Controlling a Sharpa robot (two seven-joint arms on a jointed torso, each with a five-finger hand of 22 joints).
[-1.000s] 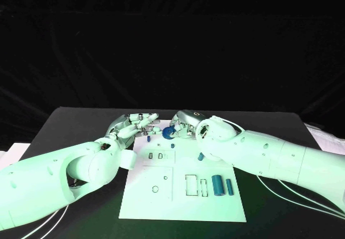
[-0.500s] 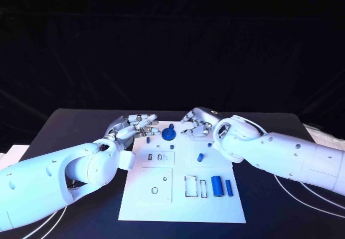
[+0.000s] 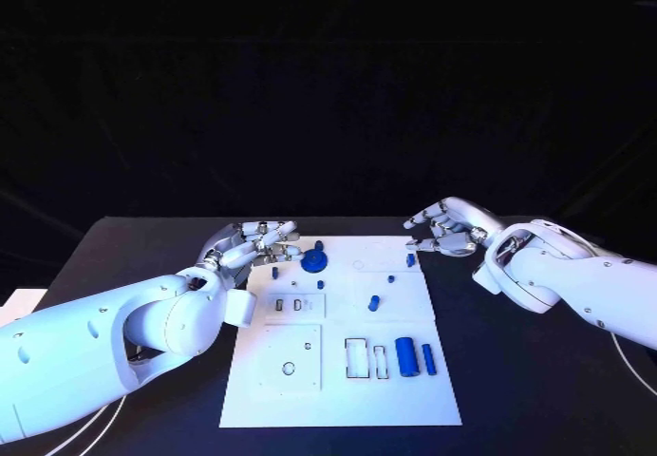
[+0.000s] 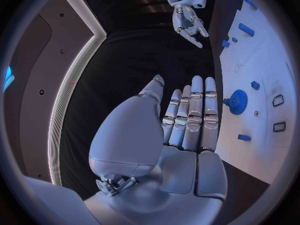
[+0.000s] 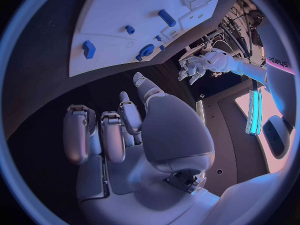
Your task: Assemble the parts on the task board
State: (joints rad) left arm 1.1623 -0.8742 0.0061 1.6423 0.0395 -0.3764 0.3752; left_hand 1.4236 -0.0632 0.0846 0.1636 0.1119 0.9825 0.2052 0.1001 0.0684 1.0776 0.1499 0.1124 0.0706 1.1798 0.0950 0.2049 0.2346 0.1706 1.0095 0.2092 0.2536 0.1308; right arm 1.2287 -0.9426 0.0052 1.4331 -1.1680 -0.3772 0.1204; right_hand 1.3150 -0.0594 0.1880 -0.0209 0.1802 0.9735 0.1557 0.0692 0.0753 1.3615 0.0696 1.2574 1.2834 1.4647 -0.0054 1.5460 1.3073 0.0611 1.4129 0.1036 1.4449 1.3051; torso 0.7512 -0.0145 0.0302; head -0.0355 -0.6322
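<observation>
The white task board lies in the middle of the black table. A blue gear stands near its far left end, with small blue pegs scattered behind the middle. Two blue cylinders lie side by side at the right. My left hand hovers at the board's far left corner, beside the gear, fingers straight and together, holding nothing. My right hand is off the far right corner, over bare table, fingers loosely bent and empty. The left wrist view has the gear just right of my fingers.
Rectangular slots and round holes mark the board's near half. Black table stretches wide on both sides of the board. A dark curtain backs the table.
My right hand has drawn back from the gear and moved right, off the board's far corner. The gear stays on the board. My left hand has hardly moved.
</observation>
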